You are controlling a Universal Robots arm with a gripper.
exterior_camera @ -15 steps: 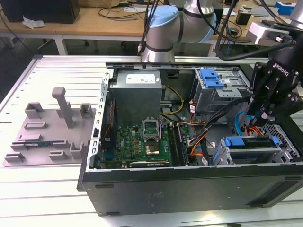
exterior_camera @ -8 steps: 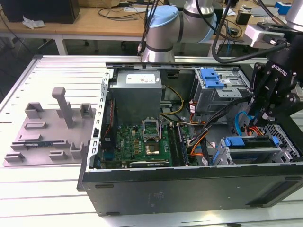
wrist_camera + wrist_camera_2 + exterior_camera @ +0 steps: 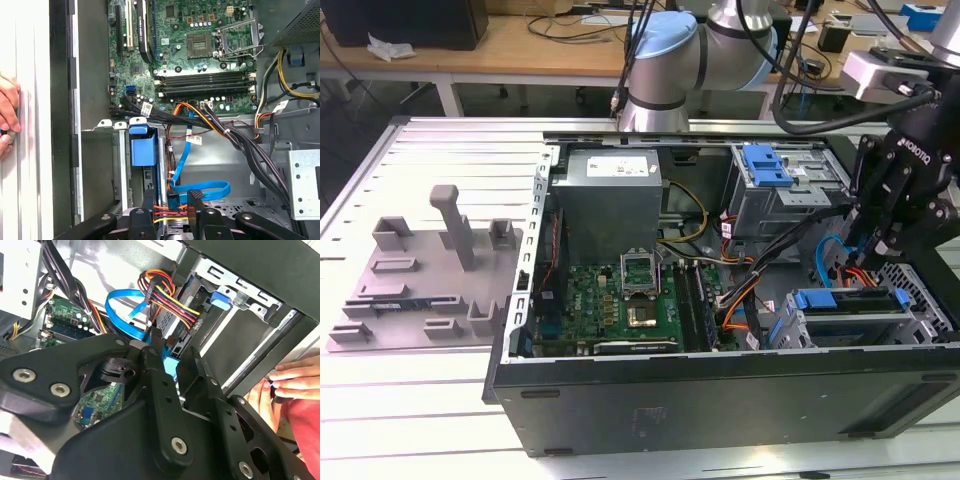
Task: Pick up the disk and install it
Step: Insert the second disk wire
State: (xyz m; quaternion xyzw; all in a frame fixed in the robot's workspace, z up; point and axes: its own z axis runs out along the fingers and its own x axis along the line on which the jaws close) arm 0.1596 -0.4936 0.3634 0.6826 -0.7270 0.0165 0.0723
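Disk (image 3: 848,322), silver with blue rails, sits in the drive cage at the computer case's (image 3: 720,400) front corner, on the exterior view's right, with my pincer (image 3: 880,243) hanging just above it. Orange and blue cables crowd between the cage and the motherboard (image 3: 620,300); the grey power supply (image 3: 610,195) lies well apart, and a grey fixture tray (image 3: 420,280) rests on the bench (image 3: 400,400).

In the second wrist view, my pincer (image 3: 172,357) stands slightly parted, holding nothing, over a blue SATA cable (image 3: 120,305) and a bundle of power wires (image 3: 170,300). A person's hand (image 3: 295,380) rests at the case edge.

In the first wrist view, my fingertips (image 3: 195,196) frame the same blue cable beside a blue latch (image 3: 143,145).
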